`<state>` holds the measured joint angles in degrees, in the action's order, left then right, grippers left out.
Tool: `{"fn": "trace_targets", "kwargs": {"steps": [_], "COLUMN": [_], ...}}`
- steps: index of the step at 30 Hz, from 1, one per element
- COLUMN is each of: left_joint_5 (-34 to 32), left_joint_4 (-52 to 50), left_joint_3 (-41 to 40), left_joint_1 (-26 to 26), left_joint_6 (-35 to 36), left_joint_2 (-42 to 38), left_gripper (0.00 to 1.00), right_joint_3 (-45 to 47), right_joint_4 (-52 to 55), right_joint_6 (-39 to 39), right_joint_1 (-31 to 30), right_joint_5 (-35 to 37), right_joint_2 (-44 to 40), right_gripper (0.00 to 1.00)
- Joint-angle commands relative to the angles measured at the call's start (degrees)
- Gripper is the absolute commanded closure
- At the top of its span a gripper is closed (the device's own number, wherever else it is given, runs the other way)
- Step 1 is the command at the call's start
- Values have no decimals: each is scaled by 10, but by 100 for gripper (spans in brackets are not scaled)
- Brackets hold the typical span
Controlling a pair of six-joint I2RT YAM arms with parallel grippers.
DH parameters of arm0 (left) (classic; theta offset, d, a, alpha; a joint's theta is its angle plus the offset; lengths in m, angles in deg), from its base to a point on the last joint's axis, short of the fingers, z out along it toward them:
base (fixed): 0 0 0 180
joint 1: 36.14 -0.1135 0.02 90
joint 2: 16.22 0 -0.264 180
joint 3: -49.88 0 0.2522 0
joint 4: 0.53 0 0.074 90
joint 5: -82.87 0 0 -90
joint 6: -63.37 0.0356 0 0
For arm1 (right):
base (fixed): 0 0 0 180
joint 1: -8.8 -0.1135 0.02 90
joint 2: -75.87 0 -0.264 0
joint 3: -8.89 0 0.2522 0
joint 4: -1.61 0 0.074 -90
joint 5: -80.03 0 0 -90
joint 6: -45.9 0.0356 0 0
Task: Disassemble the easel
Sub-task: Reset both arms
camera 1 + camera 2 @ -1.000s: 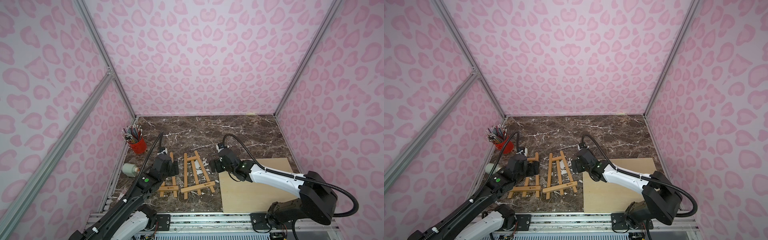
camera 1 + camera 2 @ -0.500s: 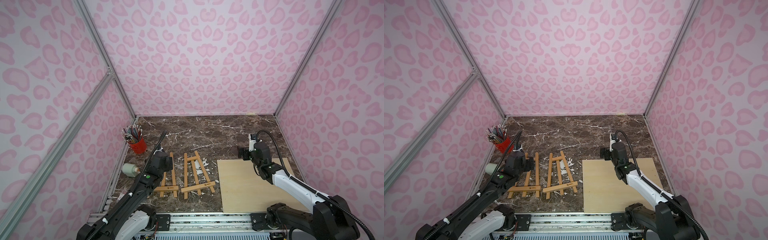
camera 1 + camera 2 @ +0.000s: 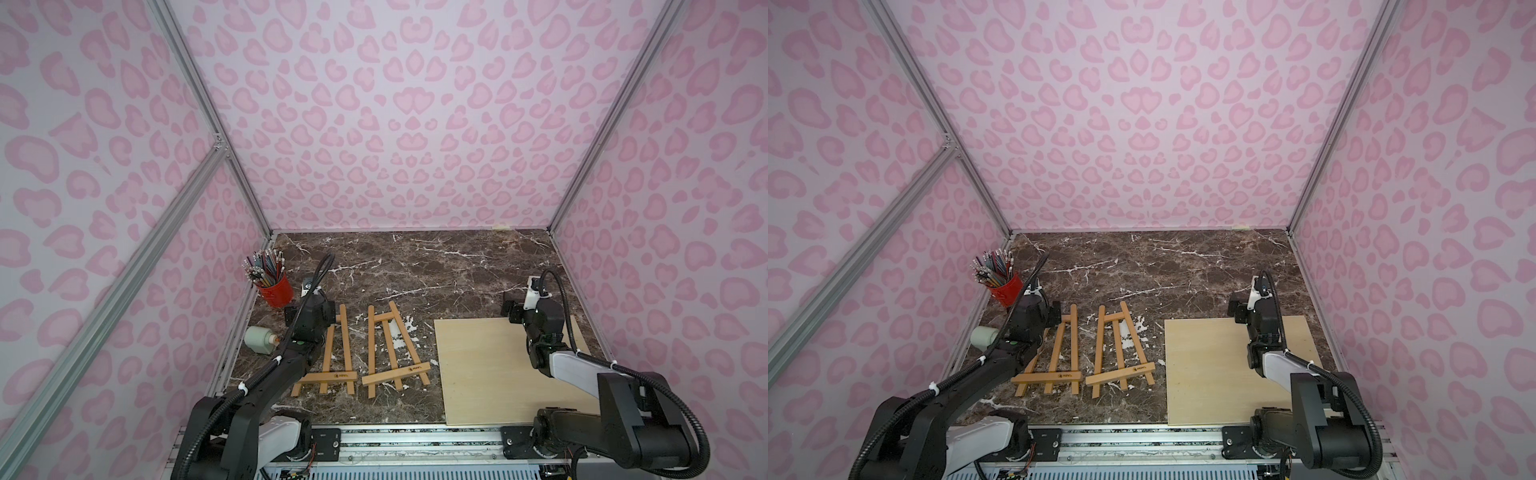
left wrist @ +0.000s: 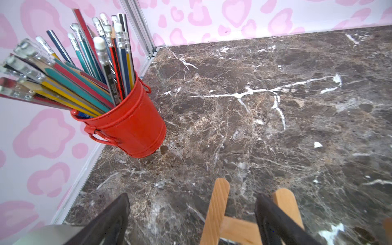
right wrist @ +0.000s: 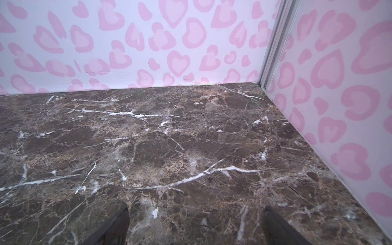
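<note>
The easel lies flat on the marble as two wooden frames side by side in both top views, a left frame [image 3: 332, 353] [image 3: 1059, 353] and a right frame [image 3: 392, 349] [image 3: 1117, 349]. My left gripper [image 3: 311, 312] [image 4: 192, 197] hovers open over the far end of the left frame. One slat tip [image 4: 218, 203] shows between its fingers, untouched. My right gripper [image 3: 513, 309] [image 5: 196, 209] is open and empty at the far edge of the plywood board [image 3: 498, 370], over bare marble and well right of the frames.
A red bucket of pencils [image 3: 274, 286] [image 4: 131, 127] stands at the left wall, just beyond my left gripper. A pale green cylinder [image 3: 259, 338] lies by the wall beside my left arm. Pink patterned walls enclose three sides.
My right arm has swung from beside the right frame over to the far edge of the board. My left gripper has drifted slightly toward the bucket. Both frames lie as before.
</note>
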<state>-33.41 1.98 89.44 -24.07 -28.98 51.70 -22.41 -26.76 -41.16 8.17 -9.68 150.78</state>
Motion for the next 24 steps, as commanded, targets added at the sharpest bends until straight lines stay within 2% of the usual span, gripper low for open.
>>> {"fn": "trace_targets", "kwargs": {"steps": [1,8,16,24], "left_joint_5": [27,74,104,103], "left_joint_4": [113,207,285,324], "left_joint_3": [-6,-14,-24,-30], "left_joint_1": [-6,-12,-17,-23], "left_joint_6": [38,90,92,88], "left_joint_2": [26,80,154,181], "left_gripper": [7,7,7,6], "right_joint_3": [17,23,68,46], "right_joint_4": [-130,-193,-364,-304], "right_joint_6": [-22,-41,-42,-25], "right_joint_1": [2,6,8,18], "right_joint_5": [-12,-31,-49,-49], "right_joint_2": [21,55,140,130], "right_gripper": [2,2,2,1]}}
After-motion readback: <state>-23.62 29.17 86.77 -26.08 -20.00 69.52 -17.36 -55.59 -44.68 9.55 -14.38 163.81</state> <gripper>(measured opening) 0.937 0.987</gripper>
